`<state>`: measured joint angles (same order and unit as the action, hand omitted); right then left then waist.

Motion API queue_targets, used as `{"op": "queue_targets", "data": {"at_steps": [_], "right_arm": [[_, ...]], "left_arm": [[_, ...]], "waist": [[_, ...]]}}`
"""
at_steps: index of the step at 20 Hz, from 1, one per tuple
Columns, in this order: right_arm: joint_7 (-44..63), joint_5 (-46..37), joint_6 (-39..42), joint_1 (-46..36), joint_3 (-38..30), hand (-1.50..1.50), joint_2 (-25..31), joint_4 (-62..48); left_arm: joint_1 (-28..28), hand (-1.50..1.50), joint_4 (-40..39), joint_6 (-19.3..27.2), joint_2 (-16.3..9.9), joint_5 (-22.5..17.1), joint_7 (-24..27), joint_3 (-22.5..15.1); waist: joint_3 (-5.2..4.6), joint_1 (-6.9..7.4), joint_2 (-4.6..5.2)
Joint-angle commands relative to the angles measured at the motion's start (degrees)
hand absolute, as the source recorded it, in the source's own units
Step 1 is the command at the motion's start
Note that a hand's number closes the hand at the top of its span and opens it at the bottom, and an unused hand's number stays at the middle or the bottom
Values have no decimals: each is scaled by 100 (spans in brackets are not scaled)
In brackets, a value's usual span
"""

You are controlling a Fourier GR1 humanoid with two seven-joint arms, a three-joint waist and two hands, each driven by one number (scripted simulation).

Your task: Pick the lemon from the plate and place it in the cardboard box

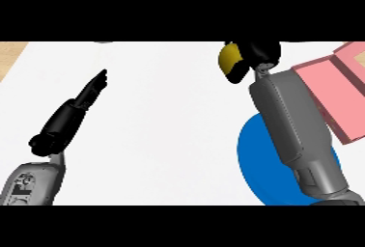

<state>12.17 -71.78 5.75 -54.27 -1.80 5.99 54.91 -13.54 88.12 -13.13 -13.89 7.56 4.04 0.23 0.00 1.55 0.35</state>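
Right hand point(258, 52) curled round the yellow lemon point(230, 61), lifted near the counter's point(164, 144) far edge, beside the pink box point(335, 91). Blue plate point(249, 159) under the forearm. Left hand point(75, 113) resting, fingers straight.

plate point(251, 159): half under right forearm | box point(335, 91): cut off right

Two grey boxy forearms, each with a black robot hand point(71, 116)
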Motion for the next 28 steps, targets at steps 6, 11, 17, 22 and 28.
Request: {"op": "queue_targets", "data": {"at_steps": [6,11,17,22,28], "right_arm": [[1558,46,-927,-698,-1191,150,423,102],[1649,49,-1341,-919,-1618,150,1072,-252],[1338,330,-1598,-940,-2065,150,1784,-1073],[806,238,-838,-896,-2029,150,2650,-1853],[595,619,197,-804,-2343,150,3029,-2735]], "left_arm": [[276,0,116,-117,-40,-61,22,31],[-33,0,-64,5,64,-8,-85,74],[90,0,194,103,202,165,-127,-86],[101,0,69,42,166,150,-33,-35],[205,0,67,67,182,197,21,-30]], "waist": [[1,-60,-32],[1,-96,-7],[2,-57,-11],[1,-56,8],[3,-43,5]]}}
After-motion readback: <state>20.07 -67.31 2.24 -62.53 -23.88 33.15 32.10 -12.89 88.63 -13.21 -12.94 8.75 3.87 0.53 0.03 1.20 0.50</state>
